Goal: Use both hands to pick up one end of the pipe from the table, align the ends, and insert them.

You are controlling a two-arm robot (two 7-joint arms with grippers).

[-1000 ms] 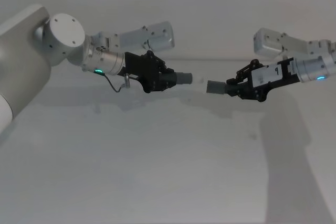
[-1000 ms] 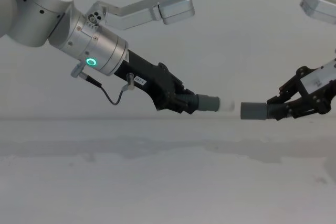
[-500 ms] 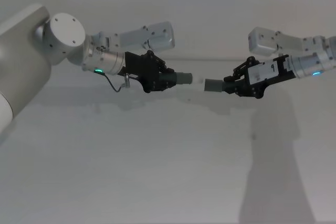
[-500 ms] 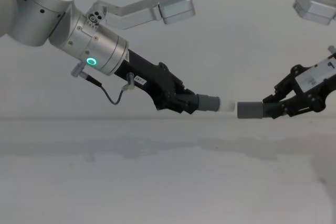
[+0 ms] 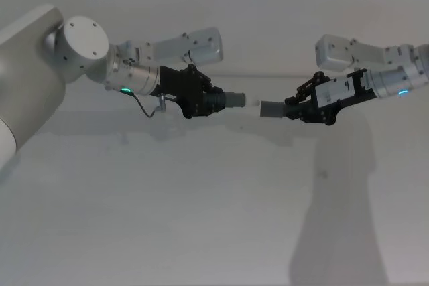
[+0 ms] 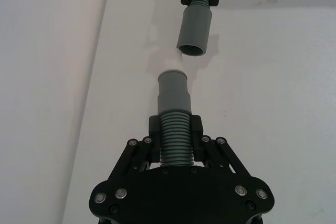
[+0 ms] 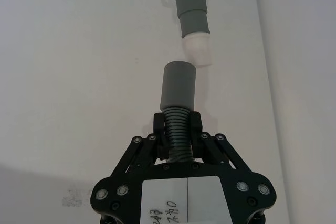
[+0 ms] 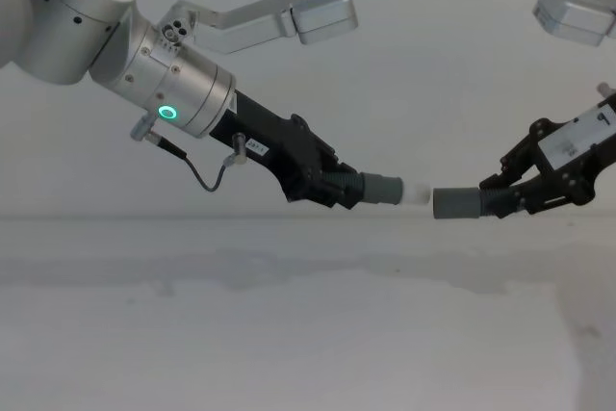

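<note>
Chest view: left gripper [image 8: 332, 187] clamped on white-tipped cuff [image 8: 382, 189], angled down-right; right gripper [image 8: 510, 193] clamped on ribbed hose, plain cuff [image 8: 455, 203] opposite, small gap between, above table [image 8: 289, 334].

Right gripper [image 7: 178, 127] clamping ribbed pipe [image 7: 177, 129], grey cuff [image 7: 178, 86] near, seemingly not touching, white-tipped cuff [image 7: 195, 22]

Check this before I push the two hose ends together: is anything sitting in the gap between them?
Nothing visible is. The white-tipped cuff in the left pincer and the open cuff in the right pincer face each other above the table with bare air between them.
</note>
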